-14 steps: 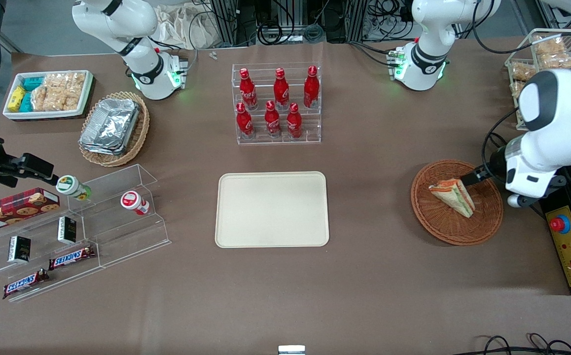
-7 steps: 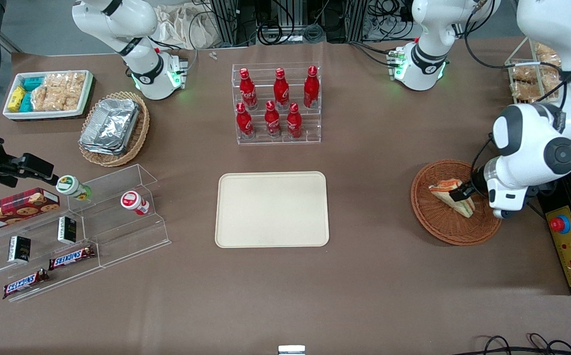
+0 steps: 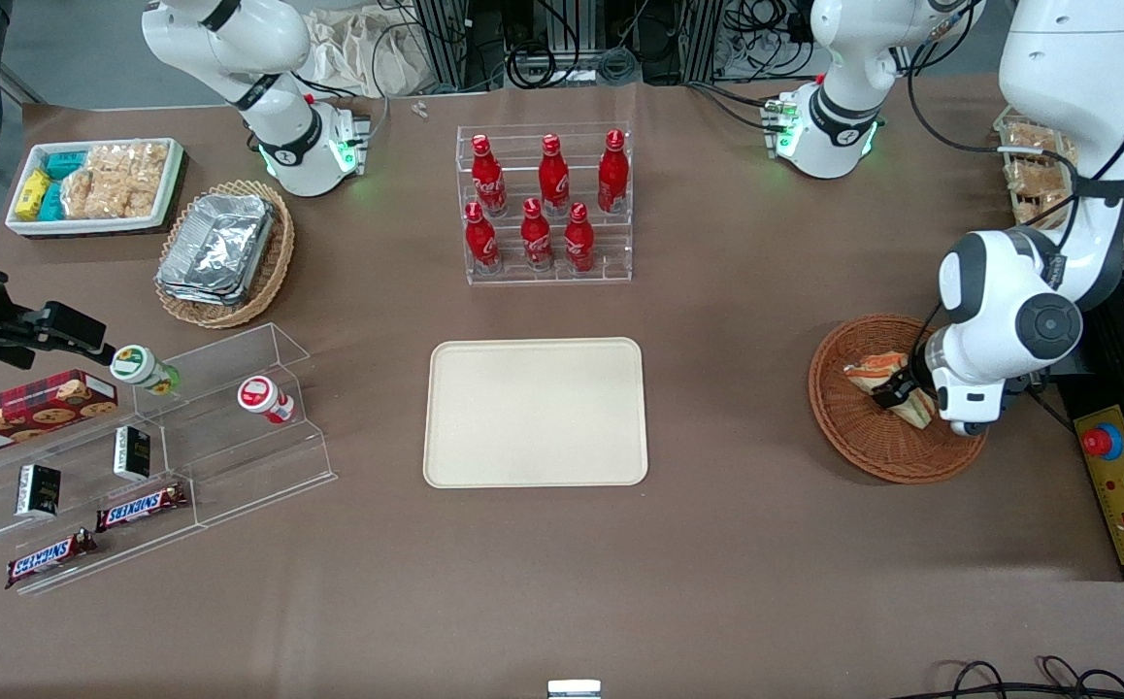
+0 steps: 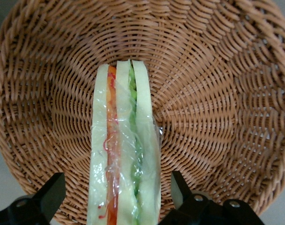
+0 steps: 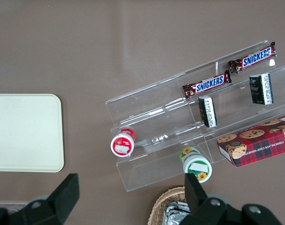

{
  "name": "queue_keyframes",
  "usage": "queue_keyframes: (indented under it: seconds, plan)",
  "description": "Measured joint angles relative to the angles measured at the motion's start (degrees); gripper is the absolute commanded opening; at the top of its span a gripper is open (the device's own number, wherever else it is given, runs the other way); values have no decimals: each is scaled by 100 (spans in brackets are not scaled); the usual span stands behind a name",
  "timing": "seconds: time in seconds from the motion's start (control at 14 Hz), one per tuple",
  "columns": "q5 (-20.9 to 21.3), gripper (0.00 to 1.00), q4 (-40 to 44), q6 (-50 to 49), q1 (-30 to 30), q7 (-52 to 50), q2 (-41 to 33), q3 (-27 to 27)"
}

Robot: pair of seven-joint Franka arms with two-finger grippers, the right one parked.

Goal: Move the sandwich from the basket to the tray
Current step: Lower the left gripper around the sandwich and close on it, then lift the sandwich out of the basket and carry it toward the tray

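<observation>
Lying in the basket (image 3: 873,442) on its cut edge: the sandwich (image 4: 123,154), a clear-wrapped wedge with pale bread outermost, an orange-red layer and a green layer between.

Gripper (image 4: 116,197): lowered over the sandwich, fingers spread wide, one finger (image 4: 51,192) on each flank of the wedge. Neither finger visibly touches the wrap; a gap of wicker shows on both sides. Nothing held. In the front view the gripper (image 3: 897,388) sits over the middle of the basket, with its black fingers covering part of the sandwich (image 3: 871,371).

Basket: round, reddish-brown wicker, toward the working arm's end of the table. Yellow control box with red button (image 3: 1102,442) just beside it at the table edge.

Tray (image 3: 535,412): cream-beige, flat, bare, at table centre, well apart from the basket. Open brown tabletop between the two.

Farther from the front camera than the tray: clear tiered rack with six red bottles (image 3: 546,204).

Toward the parked arm's end: clear stepped shelf (image 3: 183,437) holding two small cups, chocolate bars and a cookie box (image 3: 23,413); tan wicker basket with foil containers (image 3: 222,250); white bin of snack packets (image 3: 96,184).

Wire rack of packaged snacks (image 3: 1038,160) at the working arm's end, partly hidden by the arm.
</observation>
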Motion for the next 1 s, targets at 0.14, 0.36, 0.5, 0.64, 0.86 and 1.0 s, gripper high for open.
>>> queue_keyframes:
  seconds: [0.14,0.36,0.5,0.64,0.86,1.0]
  plan:
    - [2,45,0,93,-3,-6,70,-3]
    - [10,0,5,157,-6,-7,92,-10]
    - [41,0,49,154,-6,-7,12,-22]
    - [62,0,184,-341,-6,8,-319,-38]
    - [64,0,779,-1994,-10,141,-1029,-239]
    - [1,0,1293,-2890,-22,416,-1286,-647]
